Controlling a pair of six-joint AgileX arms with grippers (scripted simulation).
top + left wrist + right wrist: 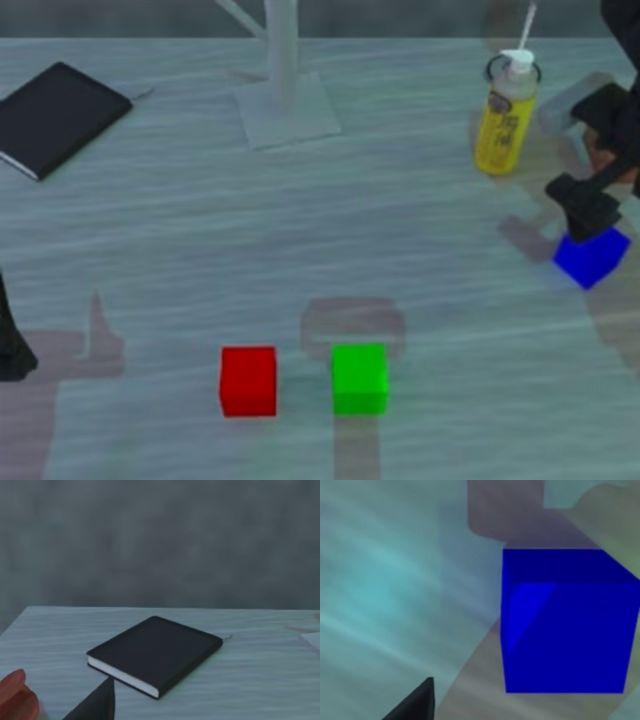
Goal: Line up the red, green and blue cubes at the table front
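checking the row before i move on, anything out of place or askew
Yes: the blue cube sits turned at an angle at the table's right side under the right gripper, away from the red cube and green cube lined up in front.

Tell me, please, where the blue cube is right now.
The glossy deep blue cube sits at the top view's right edge, directly under the right tool, in front of the yellow bottle.

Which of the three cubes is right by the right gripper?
The blue cube, alone at the table's right side under the right gripper. The red cube and green cube sit side by side at the front.
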